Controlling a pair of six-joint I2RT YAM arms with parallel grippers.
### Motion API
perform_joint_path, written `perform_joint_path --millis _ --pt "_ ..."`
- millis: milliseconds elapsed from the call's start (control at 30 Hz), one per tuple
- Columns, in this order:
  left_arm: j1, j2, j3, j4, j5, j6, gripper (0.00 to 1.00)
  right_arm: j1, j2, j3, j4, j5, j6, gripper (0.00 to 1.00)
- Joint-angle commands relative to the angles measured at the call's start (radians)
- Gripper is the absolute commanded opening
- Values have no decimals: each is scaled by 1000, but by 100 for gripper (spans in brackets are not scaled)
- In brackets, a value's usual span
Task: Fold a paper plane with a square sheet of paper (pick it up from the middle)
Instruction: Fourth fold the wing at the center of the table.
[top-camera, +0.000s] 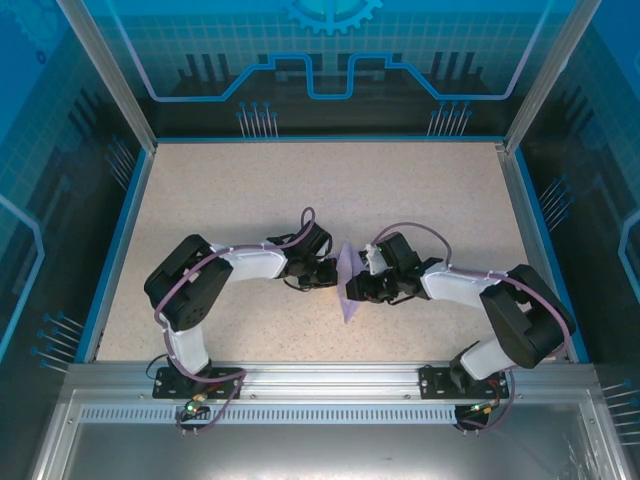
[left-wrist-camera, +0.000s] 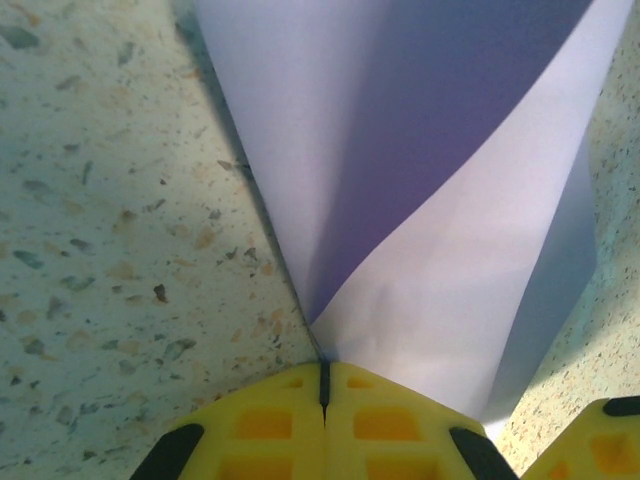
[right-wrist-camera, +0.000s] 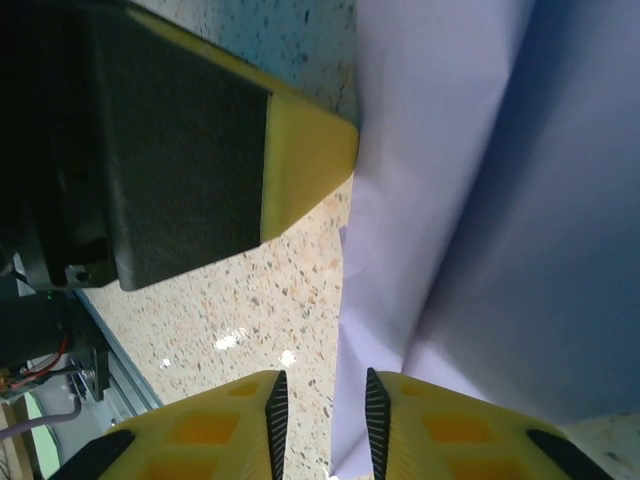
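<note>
Pale lilac square sheet of paper (top-camera: 348, 288) stands on edge at the middle of the speckled surface (top-camera: 250, 200), between the two arms, which meet tip to tip there. It is not yet a plane: it is bent into a loose, open V, its two flaps spreading away from a soft fold line, one flap in light and the inner face in violet shadow. It comes to a sharp point at one end, but no sharp crease or wing can be made out. Its lower edge seems to sit on or just above the surface; which of the two cannot be told.

The left pincer (left-wrist-camera: 323, 378) has its yellow fingers pressed together, and the narrow end of the V comes straight out of the seam between them, so it is clamped on the paper at the fold. The right pincer (right-wrist-camera: 320, 395) comes from the opposite side with its ribbed pads a little apart; an edge of the paper lies in that gap, but speckled surface shows between the pads, so it is not gripping.

The step in hand looks like an early fold, with the sheet doubled over and held by one arm only. The next move probably calls for the right pincer to take a firm hold on the free flaps, edges matched, before the fold is pressed flat. Thin paper like this is likely to buckle or slip if it is pulled unevenly
</note>
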Motion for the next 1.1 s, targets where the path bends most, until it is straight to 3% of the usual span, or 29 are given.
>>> perform_joint_path --millis 0,400,1067 --pt "-8 89 -12 -4 -83 29 0 -31 1 24 20 -27 17 26" --pt "-8 82 -29 14 -86 28 0 -94 198 152 54 -58 -21 14" --pt "-10 65 0 16 -56 26 0 -116 320 227 -56 5 -67 13"
